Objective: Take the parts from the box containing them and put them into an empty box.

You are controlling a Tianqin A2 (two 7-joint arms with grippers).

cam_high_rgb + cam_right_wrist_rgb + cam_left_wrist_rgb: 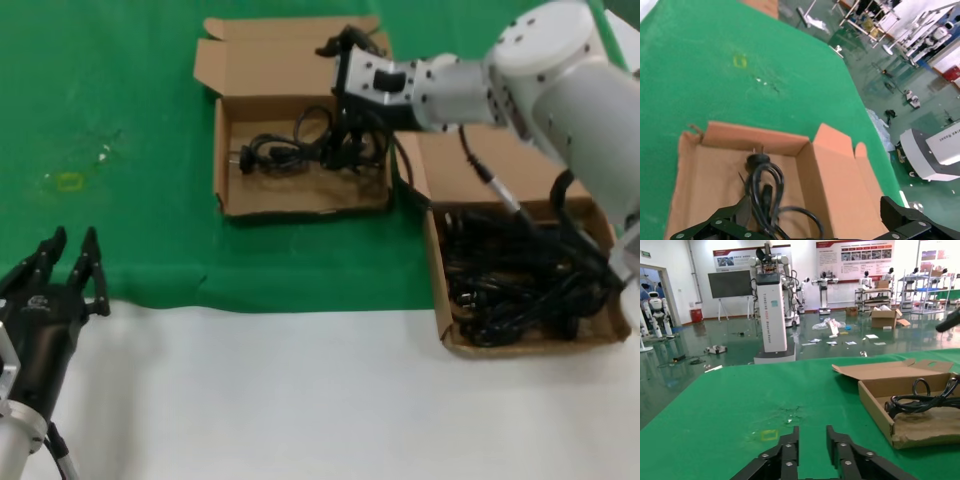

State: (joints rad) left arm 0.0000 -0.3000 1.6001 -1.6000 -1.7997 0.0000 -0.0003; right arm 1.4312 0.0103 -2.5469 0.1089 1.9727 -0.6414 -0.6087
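Note:
A shallow cardboard box (437, 270) at the right holds a tangled pile of black power cables (520, 280). A second box (300, 203) in the middle of the green cloth holds one looped cable (270, 155). My right gripper (352, 140) hangs over the right end of this box, fingers pointing left across it, tilted down. In the right wrist view the gripper (815, 222) is open, with the cable (762, 185) lying on the box floor (710, 175) beneath it, held by nothing. My left gripper (72, 248) is parked at the near left, nearly closed and empty.
Both box lids stand folded back; the middle one (270, 65) lies flat towards the far side. A small yellow mark (70, 181) shows on the green cloth at the left. A bare white strip of table (300, 400) runs along the near side.

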